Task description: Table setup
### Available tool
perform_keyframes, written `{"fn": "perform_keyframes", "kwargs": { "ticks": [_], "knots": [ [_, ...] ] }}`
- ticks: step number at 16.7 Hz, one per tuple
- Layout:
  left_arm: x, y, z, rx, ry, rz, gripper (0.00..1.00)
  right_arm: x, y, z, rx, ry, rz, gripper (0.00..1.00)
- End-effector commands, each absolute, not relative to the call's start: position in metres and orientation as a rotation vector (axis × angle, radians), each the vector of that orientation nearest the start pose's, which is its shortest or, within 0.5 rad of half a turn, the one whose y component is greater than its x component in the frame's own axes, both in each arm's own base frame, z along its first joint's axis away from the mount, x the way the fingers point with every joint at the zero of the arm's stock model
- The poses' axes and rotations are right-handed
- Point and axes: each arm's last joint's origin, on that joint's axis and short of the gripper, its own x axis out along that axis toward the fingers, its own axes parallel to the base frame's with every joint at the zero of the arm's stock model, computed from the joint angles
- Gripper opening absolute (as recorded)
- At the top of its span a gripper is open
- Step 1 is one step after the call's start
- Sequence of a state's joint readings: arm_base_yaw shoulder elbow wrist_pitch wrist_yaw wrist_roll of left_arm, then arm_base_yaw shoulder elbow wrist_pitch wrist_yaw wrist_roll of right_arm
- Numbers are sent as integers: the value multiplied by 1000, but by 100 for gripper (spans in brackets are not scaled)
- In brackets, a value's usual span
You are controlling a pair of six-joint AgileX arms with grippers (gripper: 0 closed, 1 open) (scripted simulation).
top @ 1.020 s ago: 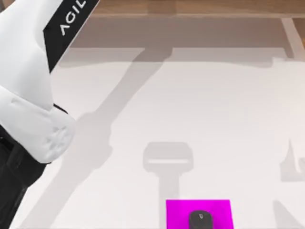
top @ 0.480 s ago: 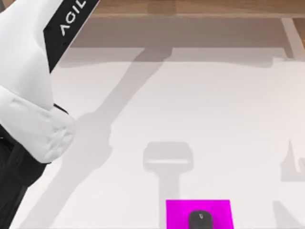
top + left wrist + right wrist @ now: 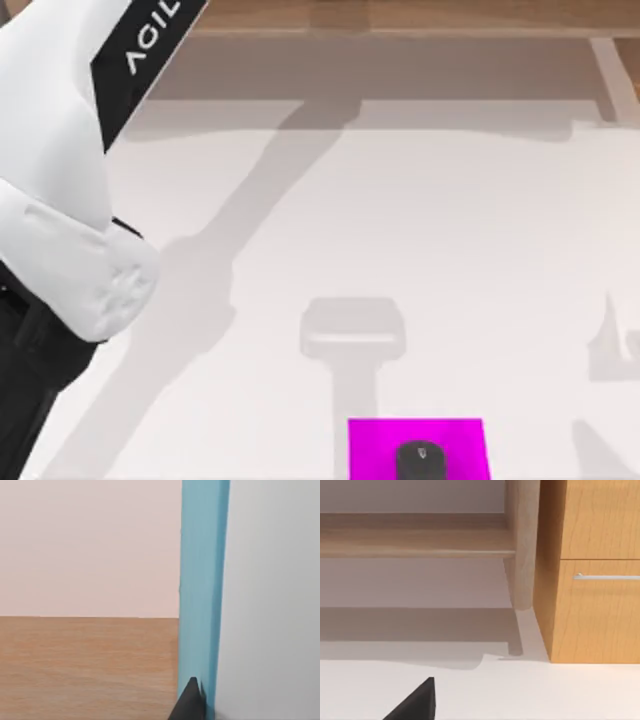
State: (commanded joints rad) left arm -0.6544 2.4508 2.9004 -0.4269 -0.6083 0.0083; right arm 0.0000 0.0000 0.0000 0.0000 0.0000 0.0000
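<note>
Surveying the white table [image 3: 420, 230] from above, I log it as broad and largely bare, spreading from the wooden frame [image 3: 400, 15] along the top view's far edge down to the near edge. Item: a magenta mouse pad [image 3: 370, 445] at the near edge, a little right of centre, partly cut by the border. Item: a black computer mouse [image 3: 420, 462] resting on that pad. Item: my left arm [image 3: 60, 180], its white-shelled link raised over the table's left side; its wrist view looks along a light blue upright panel [image 3: 202, 580] with wood-grain surface [image 3: 85, 665] beside it, and one dark fingertip [image 3: 190, 702] shows at the edge. Whether those jaws are apart or closed, or holding anything, I cannot tell. Item: my right arm's wrist view faces a wooden cabinet [image 3: 595, 605] with a metal drawer handle [image 3: 605, 576], and a dark finger [image 3: 417, 702] over the tabletop; jaw state likewise cannot be told. Judgement: the setup looks to be at an early stage, no item in hand that I can confirm. The next move would call for picking a target and bringing a gripper down toward it.
</note>
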Motion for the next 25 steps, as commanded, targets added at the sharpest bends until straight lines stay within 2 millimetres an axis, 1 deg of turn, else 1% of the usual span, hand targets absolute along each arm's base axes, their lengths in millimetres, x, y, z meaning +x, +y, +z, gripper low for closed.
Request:
{"fn": "perform_keyframes", "kwargs": {
  "ticks": [5,8,11,15,19,22,25],
  "knots": [
    [426,-293,431,-13,-12,-18,0,106,-1,160,0,0,0,100],
    [423,-295,434,-16,-16,-23,0,106,-1,160,0,0,0,100],
    [415,-295,440,-17,-19,-21,0,106,-1,160,0,0,0,100],
    [401,-296,438,2,3,-20,0,106,-1,160,0,0,0,100],
    [386,-294,446,-11,-12,-21,0,106,-1,160,0,0,0,100],
    [385,-294,446,-12,-13,-21,0,106,-1,160,0,0,0,100],
    [388,-289,448,-14,-19,-17,0,106,-1,160,0,0,0,100]
  ]
}}
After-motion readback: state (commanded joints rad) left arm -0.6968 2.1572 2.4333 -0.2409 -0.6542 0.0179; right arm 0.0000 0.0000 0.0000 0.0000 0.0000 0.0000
